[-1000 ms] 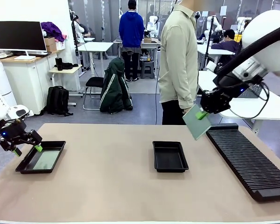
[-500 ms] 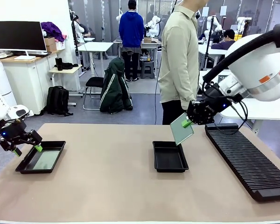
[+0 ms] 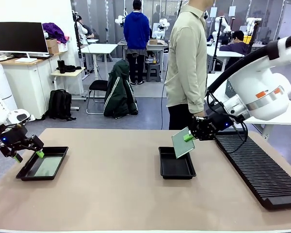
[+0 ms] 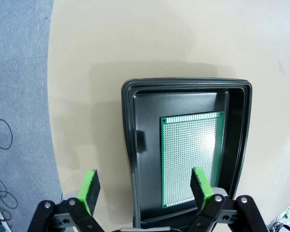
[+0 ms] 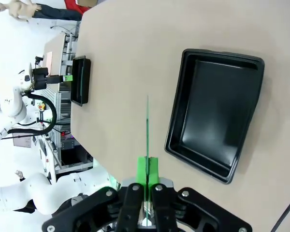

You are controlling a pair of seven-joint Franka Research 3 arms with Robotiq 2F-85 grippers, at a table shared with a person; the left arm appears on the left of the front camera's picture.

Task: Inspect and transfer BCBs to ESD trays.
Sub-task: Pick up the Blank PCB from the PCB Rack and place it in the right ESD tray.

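Right fingers (image 3: 188, 138) pinch a tilted BCB (image 3: 182, 143) beside the middle ESD tray (image 3: 176, 167).

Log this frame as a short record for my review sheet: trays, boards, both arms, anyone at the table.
left tray: one flat BCB inside
middle tray: empty
left claw: open, above the left tray's edge
right claw: shut on second BCB, tilted, in the air near the middle tray
person: standing at the far side
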